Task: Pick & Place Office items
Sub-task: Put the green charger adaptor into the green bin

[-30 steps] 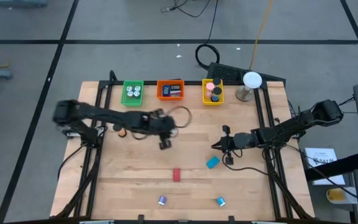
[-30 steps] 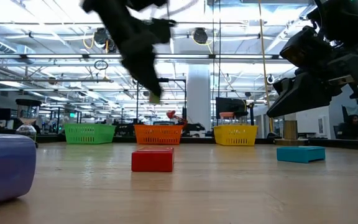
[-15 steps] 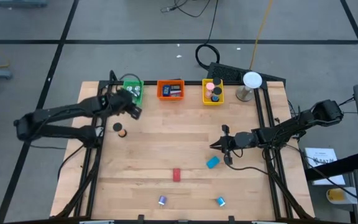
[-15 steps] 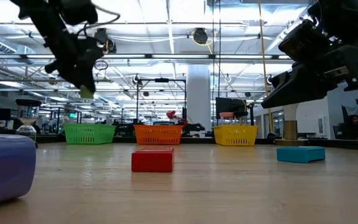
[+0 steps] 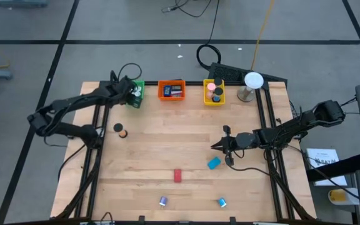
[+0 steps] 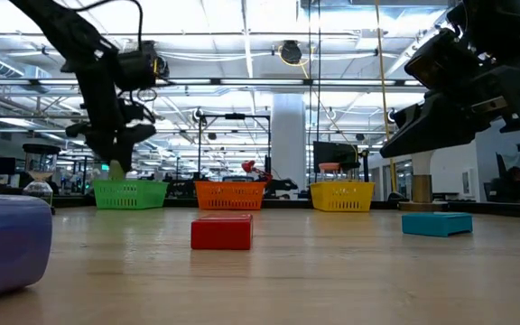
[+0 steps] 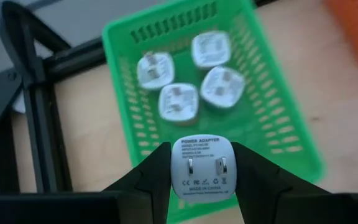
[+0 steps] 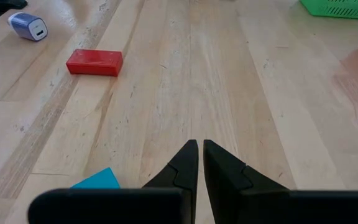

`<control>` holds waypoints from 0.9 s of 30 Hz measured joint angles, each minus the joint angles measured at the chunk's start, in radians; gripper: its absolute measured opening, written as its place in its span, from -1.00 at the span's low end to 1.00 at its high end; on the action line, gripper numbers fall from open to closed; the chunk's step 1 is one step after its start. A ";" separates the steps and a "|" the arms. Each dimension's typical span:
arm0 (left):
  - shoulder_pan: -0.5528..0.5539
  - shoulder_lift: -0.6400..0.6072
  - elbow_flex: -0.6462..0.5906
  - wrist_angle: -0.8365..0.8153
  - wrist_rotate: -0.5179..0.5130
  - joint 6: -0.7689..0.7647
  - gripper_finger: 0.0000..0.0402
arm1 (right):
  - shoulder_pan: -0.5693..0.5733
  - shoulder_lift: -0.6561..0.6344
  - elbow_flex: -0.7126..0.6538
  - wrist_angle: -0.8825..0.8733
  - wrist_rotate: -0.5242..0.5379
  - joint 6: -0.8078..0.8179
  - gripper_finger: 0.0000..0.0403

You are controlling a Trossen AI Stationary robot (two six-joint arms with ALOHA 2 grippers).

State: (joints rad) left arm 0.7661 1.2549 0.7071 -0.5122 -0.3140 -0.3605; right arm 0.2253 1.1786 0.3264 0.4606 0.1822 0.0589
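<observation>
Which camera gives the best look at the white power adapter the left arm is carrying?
The left wrist view: the white power adapter fills the frame between the left end effector's fingers, over the green tray. The high and low views show only a speck; the right wrist view misses it.

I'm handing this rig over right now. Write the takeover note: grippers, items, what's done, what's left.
Left gripper: shut on a white power adapter, held above the green tray, not yet released.
Right gripper: shut, empty, waiting low over the table near the blue block.
Done: four white adapters lie in the green tray; the orange tray and the yellow tray each hold a few items.
Left: drop the held adapter, then sort the red block, the blue block, two small purple and blue pieces at the near edge, and the small dark pieces near the left arm.
</observation>
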 joint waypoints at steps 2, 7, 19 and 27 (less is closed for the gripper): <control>0.016 0.022 0.000 0.006 0.000 -0.004 -0.31 | 0.000 0.000 0.000 0.000 0.000 0.000 -0.92; 0.029 0.075 0.000 0.067 0.003 -0.015 -0.31 | 0.000 0.000 0.000 0.000 0.000 0.000 -0.92; 0.032 0.190 0.000 0.096 0.018 -0.035 -0.31 | 0.000 0.000 -0.006 0.006 0.000 0.000 -0.92; 0.032 0.213 0.000 0.110 -0.003 -0.037 -0.20 | 0.000 0.000 -0.054 0.074 0.000 0.000 -0.92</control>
State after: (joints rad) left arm 0.7979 1.4681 0.7074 -0.4026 -0.3174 -0.3977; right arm 0.2253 1.1786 0.2721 0.5344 0.1818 0.0589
